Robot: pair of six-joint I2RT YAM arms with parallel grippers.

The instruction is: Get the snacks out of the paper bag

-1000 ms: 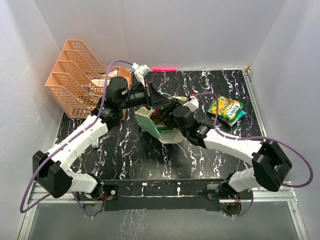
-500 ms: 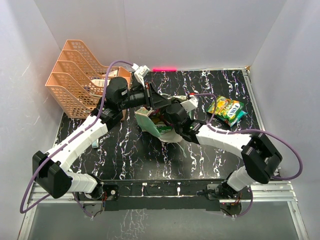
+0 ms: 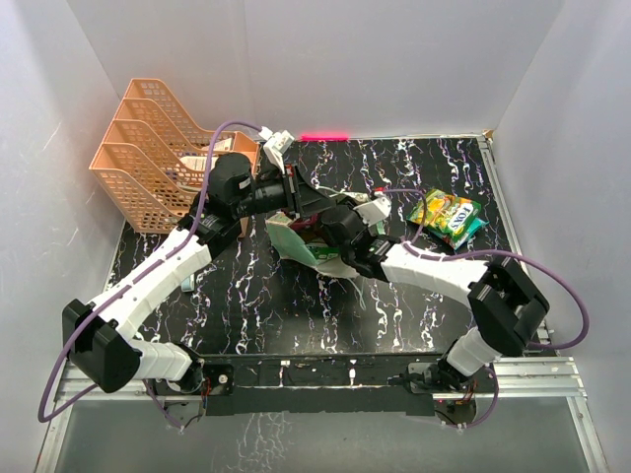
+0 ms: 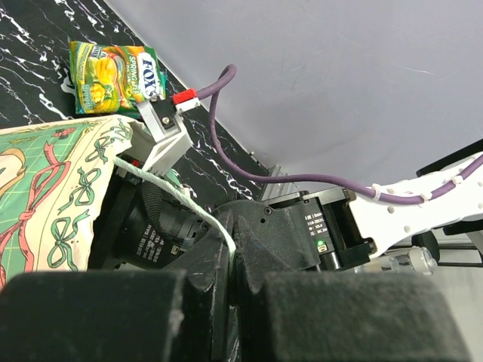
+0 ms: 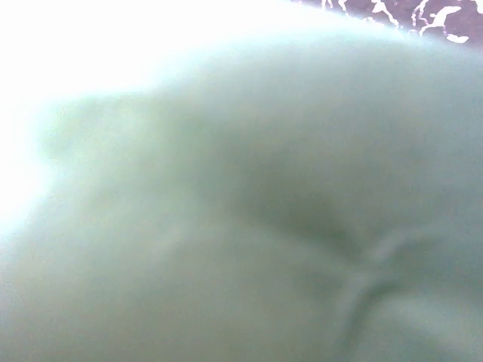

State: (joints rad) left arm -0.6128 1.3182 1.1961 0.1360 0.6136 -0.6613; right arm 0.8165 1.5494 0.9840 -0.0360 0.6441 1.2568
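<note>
Fingers of the left gripper [image 4: 230, 260] are pinched tight on the thin white string handle [image 4: 170, 188] of the paper bag [image 3: 296, 244], which sits mid-table. The right gripper [image 3: 327, 233] is buried in the bag's mouth, reaching in from four o'clock. Its camera shows only green blur, so its opening cannot be told. One green-yellow snack packet [image 3: 449, 217] lies on the table [image 3: 246, 305] at the bag's three o'clock.

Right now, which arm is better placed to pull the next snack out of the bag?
Right: the right gripper reaches into the bag; the left gripper is shut on the handle, keeping it occupied.
</note>
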